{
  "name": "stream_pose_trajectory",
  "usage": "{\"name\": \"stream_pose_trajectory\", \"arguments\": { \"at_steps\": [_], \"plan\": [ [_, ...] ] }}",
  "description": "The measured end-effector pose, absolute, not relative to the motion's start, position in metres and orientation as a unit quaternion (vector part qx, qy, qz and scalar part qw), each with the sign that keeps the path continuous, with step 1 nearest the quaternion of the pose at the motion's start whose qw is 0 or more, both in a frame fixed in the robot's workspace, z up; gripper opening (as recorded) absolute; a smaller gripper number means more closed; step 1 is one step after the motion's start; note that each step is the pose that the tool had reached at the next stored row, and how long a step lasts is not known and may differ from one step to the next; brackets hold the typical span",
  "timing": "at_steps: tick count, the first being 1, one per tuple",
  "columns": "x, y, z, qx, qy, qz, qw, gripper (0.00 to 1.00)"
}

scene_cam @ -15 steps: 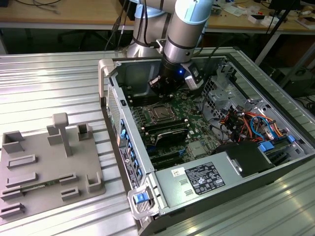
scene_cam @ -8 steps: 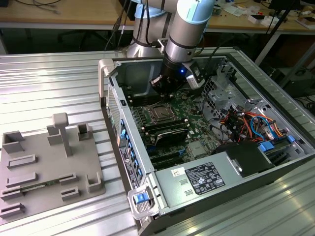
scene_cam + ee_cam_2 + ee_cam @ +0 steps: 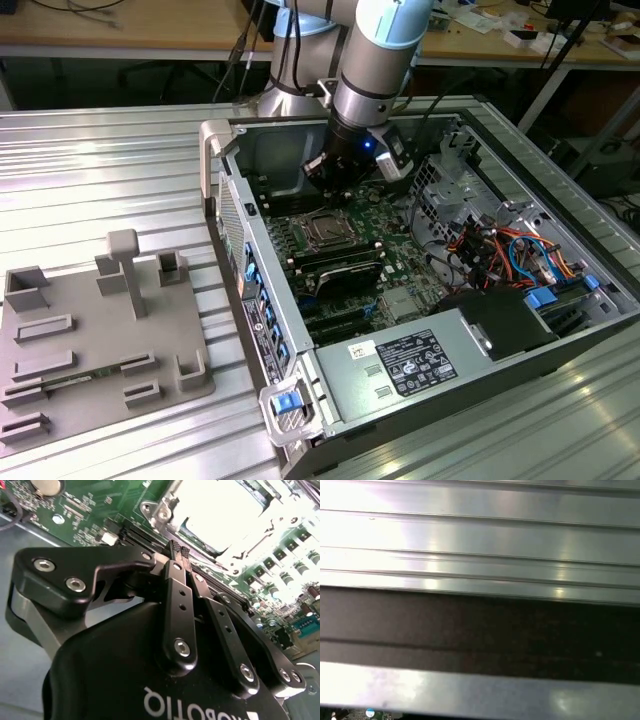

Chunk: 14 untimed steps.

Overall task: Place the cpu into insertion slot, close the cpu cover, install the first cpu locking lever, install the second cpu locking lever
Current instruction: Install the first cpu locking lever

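Overhead, gripper with fingertips pressed together, empty, just beside the cpu cover over the cpu; white label unreadable, near right.

The arm was built of silver-grey tubes with pale blue joint caps, ending in a black wrist lit by a small blue light. Its black gripper had slim linked fingers fastened with silver screws and bore white lettering.
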<state>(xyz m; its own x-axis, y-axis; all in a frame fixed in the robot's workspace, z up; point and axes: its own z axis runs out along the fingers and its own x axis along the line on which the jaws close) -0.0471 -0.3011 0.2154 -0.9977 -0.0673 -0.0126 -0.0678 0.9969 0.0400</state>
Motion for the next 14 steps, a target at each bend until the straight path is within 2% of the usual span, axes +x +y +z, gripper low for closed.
{"name": "stream_pose_trajectory", "arguments": {
  "at_steps": [14],
  "plan": [
    [-0.0476,-0.2977,0.2152,-0.035,0.999,0.02,0.006,0.11]
  ]
}}
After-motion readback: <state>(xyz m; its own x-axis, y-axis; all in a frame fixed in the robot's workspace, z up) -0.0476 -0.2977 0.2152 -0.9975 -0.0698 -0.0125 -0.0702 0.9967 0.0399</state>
